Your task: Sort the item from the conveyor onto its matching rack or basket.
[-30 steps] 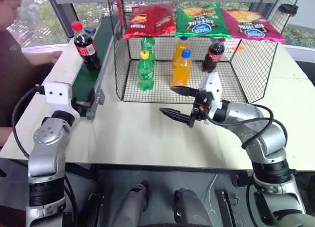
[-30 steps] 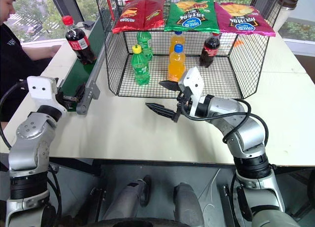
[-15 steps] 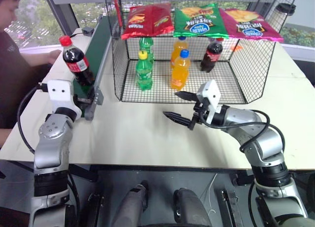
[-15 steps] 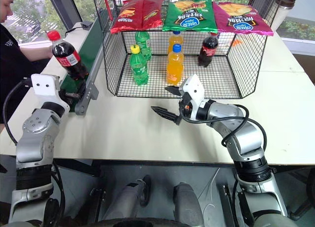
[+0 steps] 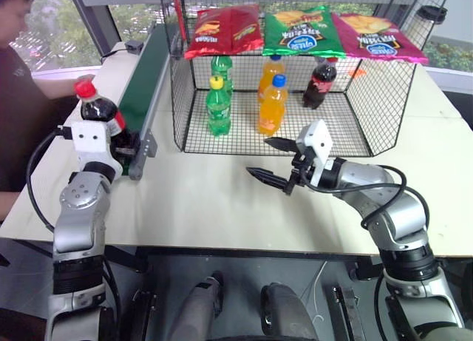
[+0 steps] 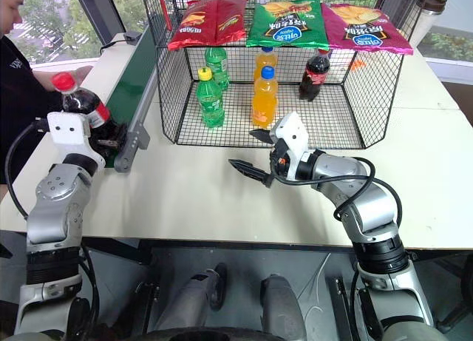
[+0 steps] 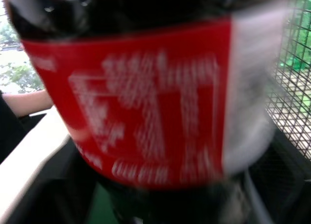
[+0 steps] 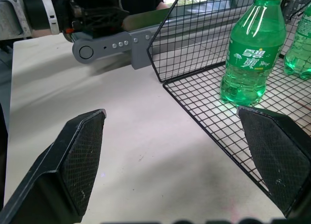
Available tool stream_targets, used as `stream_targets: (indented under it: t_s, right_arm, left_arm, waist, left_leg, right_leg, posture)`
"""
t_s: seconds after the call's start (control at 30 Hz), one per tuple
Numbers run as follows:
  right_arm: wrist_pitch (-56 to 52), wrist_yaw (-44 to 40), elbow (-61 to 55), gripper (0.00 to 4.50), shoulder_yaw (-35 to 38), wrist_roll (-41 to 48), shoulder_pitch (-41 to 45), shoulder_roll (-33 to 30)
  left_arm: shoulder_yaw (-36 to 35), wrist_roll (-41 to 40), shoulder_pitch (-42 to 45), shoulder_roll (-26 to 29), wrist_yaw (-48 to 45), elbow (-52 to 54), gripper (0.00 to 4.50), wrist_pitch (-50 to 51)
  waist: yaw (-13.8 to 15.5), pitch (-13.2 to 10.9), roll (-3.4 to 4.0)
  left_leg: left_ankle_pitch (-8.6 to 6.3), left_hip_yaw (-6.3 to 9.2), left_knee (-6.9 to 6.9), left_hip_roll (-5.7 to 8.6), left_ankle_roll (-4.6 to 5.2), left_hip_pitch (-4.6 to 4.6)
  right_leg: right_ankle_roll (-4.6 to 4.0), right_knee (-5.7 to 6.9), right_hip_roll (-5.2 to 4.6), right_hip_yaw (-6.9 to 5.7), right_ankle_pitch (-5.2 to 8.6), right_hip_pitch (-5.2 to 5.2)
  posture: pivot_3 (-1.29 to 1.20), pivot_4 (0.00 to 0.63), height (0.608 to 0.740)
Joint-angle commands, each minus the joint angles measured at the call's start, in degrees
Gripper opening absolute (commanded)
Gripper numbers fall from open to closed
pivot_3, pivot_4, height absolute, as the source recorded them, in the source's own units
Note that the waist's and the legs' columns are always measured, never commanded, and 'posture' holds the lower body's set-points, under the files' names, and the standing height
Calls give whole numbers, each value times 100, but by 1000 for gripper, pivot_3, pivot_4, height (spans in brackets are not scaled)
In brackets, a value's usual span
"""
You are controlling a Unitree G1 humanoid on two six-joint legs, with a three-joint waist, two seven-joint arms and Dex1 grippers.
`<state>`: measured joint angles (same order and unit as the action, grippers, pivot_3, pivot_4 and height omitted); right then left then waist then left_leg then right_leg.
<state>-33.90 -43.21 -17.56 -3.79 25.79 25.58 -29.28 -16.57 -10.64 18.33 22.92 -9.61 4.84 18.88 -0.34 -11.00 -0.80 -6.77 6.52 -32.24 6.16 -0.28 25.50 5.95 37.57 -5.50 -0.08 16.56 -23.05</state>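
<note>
Red is what I see first: the cap and the label of the cola bottle (image 5: 97,112), which stands at the near end of the conveyor (image 5: 139,82), tilted a little toward the table edge. My left gripper (image 5: 122,143) is at this same end of the belt, right at the lower part of the bottle, and its jaws are still wide open around the bottle; in the left wrist view the red label is pressed very close to the camera. My right gripper (image 5: 275,163) hangs above the bare white table (image 5: 207,200), in front of the open side of the black wire cage (image 5: 369,97), with its two black fingers spread wide and nothing between them. Inside the cage I see two green soda bottles (image 5: 217,104), two orange soda bottles (image 5: 272,101) and one more cola bottle (image 5: 321,82) standing on the gridded floor. Three chip bags (image 5: 301,30), red, green and pink, lie on top of the cage. A person (image 5: 22,82) sits behind the far side of the conveyor, with one hand (image 5: 87,80) near the cap of the bottle.
</note>
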Motion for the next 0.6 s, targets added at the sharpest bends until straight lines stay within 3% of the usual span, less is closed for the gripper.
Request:
stream_targets:
  t_s: [0.03,0.37,0.6]
  right_arm:
    - [83,17,-91,4500,87,-47,41,-67]
    - [-37,42,-101,4500,176,73,169,-22]
    - [-36,94,135,4500,284,94,392,-11]
  left_arm:
    - [-81,-111,72,27,-121,157,2944,-258]
    - [-444,-964,637,243,-485,394,2944,82]
    - [356,-1434,1050,728,-1879,585,2944,566]
  waist:
    - [-9,0,0]
    - [-11,-4,-7]
    - [-19,-4,-6]
  left_leg:
    - [0,0,0,0,0,0]
    - [1,1,-1,0,0,2]
    - [1,-2,0,1,1,2]
  right_leg:
    - [0,0,0,0,0,0]
    - [1,0,1,-1,-1,-1]
    - [2,-1,1,-3,-2,-1]
  posture:
    - [0,150,738]
    - [0,150,738]
    - [0,150,738]
